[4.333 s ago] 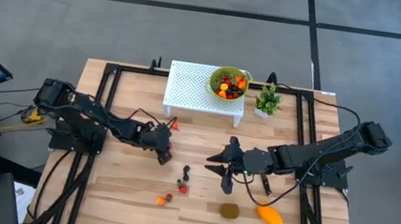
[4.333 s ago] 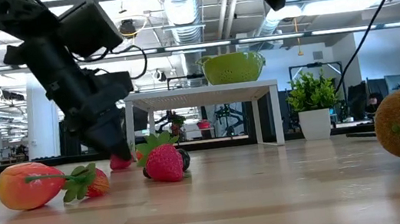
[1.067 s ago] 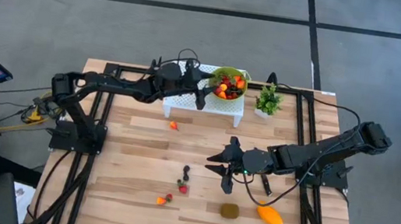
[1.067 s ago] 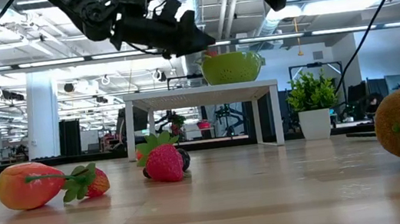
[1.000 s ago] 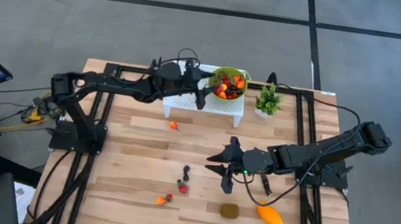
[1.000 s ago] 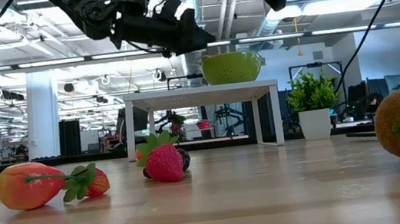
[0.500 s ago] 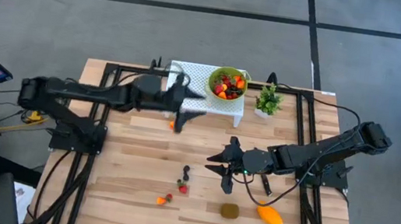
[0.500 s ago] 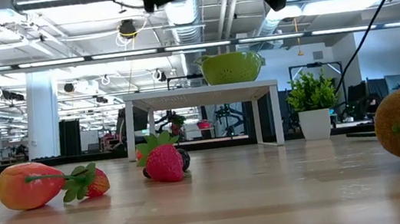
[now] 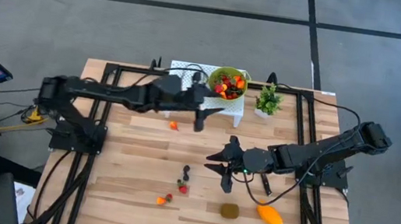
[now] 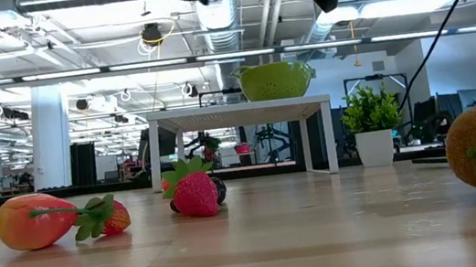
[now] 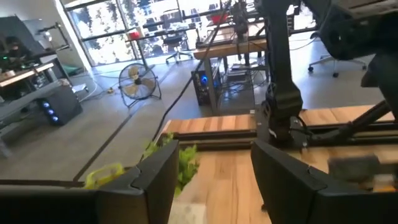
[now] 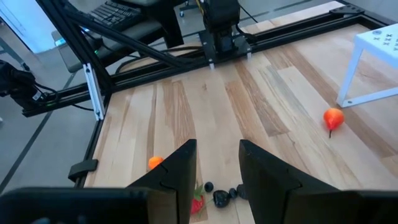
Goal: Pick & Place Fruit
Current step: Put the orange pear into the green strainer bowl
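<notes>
The left gripper (image 9: 208, 113) hovers empty, fingers spread, at the front edge of the white perforated stand (image 9: 188, 87). The green bowl of fruit (image 9: 228, 83) sits on that stand. The right gripper (image 9: 218, 168) waits farther forward, fingers apart, empty. A strawberry cluster (image 9: 184, 180), kiwi (image 9: 230, 210) and mango (image 9: 270, 216) lie beyond it.

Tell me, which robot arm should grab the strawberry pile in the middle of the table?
Probably the right. Its open, empty pincer hangs just beside the strawberry pile. The left pincer is farther off, up by the white stand.
</notes>
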Tool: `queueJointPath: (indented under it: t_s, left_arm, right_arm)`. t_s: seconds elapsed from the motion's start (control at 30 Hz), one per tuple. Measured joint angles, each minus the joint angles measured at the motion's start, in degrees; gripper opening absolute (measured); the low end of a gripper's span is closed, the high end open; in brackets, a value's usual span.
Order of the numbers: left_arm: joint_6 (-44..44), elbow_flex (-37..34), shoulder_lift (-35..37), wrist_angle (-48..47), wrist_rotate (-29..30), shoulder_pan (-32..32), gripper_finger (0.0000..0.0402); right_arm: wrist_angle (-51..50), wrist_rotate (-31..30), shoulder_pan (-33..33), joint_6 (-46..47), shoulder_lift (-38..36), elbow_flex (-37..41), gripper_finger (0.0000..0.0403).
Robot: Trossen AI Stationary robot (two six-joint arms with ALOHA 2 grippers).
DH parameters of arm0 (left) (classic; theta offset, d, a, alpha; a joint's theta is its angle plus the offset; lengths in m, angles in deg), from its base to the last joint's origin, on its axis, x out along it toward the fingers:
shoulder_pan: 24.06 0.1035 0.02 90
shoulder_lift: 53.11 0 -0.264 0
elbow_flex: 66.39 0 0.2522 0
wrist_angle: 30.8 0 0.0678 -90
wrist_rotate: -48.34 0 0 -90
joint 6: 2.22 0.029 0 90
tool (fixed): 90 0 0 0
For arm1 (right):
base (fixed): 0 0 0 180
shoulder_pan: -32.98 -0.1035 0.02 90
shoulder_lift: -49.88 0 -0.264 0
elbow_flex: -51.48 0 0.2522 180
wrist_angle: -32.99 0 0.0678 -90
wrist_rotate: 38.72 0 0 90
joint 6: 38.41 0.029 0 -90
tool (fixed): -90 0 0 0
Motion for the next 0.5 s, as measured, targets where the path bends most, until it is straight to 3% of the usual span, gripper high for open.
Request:
queueJointPath:
  t_s: [0.27,0.5]
  left_arm:
    - [-0.3,5.1,-9.6,-0.4,-0.4,-1.3,0.0192]
    - [-0.5,4.8,-10.2,-16.2,-0.4,-4.4,0.0185]
  right_arm:
    - [0.0,0.0,0.0,0.0,0.0,0.0,0.0115]
    - [0.0,0.0,0.0,0.1,0.0,0.0,0.0115]
